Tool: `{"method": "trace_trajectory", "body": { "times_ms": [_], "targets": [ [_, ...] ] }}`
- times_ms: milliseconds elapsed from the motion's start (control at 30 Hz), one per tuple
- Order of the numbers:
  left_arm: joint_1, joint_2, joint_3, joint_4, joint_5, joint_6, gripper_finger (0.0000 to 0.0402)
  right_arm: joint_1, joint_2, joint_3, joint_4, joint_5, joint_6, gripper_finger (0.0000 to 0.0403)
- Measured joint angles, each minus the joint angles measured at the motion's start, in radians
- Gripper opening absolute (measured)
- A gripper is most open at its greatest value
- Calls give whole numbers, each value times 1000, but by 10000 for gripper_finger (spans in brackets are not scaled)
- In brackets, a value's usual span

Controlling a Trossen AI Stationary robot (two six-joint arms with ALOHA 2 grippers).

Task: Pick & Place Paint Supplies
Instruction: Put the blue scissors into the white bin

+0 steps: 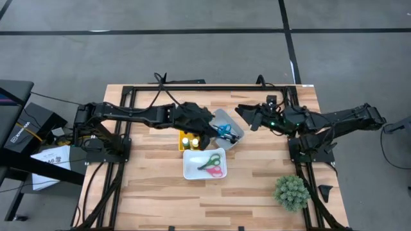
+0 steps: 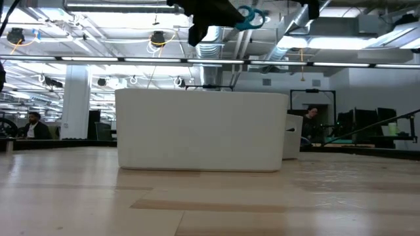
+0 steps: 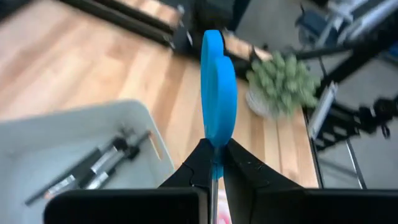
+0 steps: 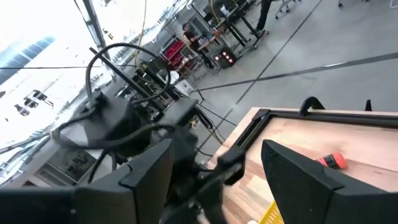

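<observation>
Clamped on the blue-handled scissors (image 3: 218,93), the left gripper (image 1: 217,130) reaches in from the table's left and hangs above the grey tray (image 1: 232,121) — the handles stand edge-on between its fingers (image 3: 193,171). Dark paintbrushes (image 3: 93,165) lie in that tray. Just beside it, a white tray (image 1: 192,168) holds pink and green scissors (image 1: 212,163). Farther right, the right gripper (image 1: 247,114) hovers released, jaws apart — empty.

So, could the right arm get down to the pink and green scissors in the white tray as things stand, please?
Probably yes. The right gripper has its jaws open and empty, and the scissors lie uncovered in the white tray. The left gripper, holding the blue scissors, hangs beside that path and could crowd it.
</observation>
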Motion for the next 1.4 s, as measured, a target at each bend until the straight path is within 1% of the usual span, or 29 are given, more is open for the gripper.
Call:
{"method": "trace_trajectory", "body": {
  "times_ms": [267,433,600,800,933,1200,1400],
  "targets": [
    [-79,0,0,-175,8,33,10,-1,-38,1,13,1,-14,240],
    [-126,0,-2,-225,-2,45,10,-1,-47,0,14,1,-23,240],
    [-155,0,-41,-218,-5,23,10,3,-48,0,36,1,-23,240],
    [-183,0,-113,-190,-31,-29,10,13,-47,0,42,2,-24,240],
    [-198,11,-145,-168,-73,-58,10,19,-47,0,42,9,-24,240],
    [-239,101,-143,-134,-156,-64,10,19,-47,0,40,10,-24,240],
    [-263,155,-102,-145,-249,-76,10,19,-47,0,36,23,-23,240]
  ]
}}
